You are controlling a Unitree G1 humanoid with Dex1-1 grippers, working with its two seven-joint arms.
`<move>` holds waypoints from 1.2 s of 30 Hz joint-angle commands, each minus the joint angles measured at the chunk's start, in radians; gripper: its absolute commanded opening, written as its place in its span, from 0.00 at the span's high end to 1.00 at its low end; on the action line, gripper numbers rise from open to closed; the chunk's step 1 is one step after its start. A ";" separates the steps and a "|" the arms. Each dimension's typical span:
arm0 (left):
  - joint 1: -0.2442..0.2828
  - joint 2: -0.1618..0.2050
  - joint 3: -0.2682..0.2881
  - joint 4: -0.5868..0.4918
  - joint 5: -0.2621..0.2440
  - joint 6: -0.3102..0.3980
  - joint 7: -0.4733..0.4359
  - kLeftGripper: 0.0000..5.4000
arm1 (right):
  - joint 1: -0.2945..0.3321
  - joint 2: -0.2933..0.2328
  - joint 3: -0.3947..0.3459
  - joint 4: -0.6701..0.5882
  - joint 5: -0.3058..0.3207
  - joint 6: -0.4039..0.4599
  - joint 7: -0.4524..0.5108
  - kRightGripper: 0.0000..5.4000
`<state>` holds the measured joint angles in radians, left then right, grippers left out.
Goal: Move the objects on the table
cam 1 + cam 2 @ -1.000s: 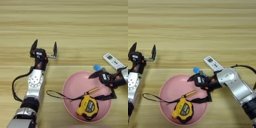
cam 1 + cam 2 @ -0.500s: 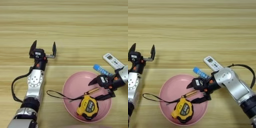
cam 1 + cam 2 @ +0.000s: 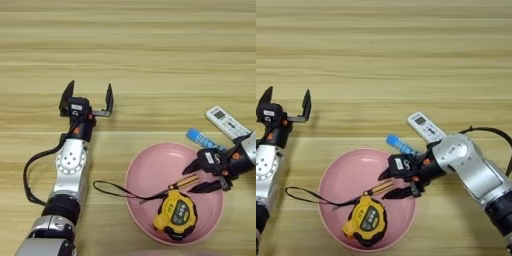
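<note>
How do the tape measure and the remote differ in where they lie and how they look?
The tape measure lies inside the pink bowl; the remote lies on the table beyond the bowl's rim. The tape measure is chunky, yellow and black, and trails a black cord over the rim; the remote is slim, white, with no cord. Neither is in a gripper.

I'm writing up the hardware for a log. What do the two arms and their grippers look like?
Both arms are silver-grey metal with round joint housings and black segments nearer the body. A black cable loops beside each. The left gripper and the right gripper each have two black fingers on a black block bearing a small white label and orange-red accents.
</note>
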<state>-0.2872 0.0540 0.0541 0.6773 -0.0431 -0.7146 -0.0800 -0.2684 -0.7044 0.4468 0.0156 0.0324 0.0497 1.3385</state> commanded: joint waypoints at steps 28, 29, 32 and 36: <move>-0.004 0.002 -0.004 0.011 0.021 0.003 0.003 0.00 | 0.002 -0.071 -0.120 -0.044 0.081 0.014 0.017 0.83; -0.004 0.002 -0.004 0.011 0.021 0.003 0.003 0.00 | -0.003 -0.074 -0.140 -0.046 0.093 0.020 0.014 0.83; -0.005 0.002 -0.005 0.012 0.023 0.004 0.003 0.00 | -0.012 -0.086 -0.189 -0.052 0.119 0.029 0.008 0.83; -0.006 0.004 -0.004 0.013 0.021 0.005 0.001 0.00 | -0.027 -0.109 -0.240 -0.052 0.135 0.029 -0.001 0.83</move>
<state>-0.2874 0.0541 0.0521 0.6811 -0.0353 -0.7156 -0.0776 -0.2702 -0.7851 0.2392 -0.0278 0.1547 0.0763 1.3407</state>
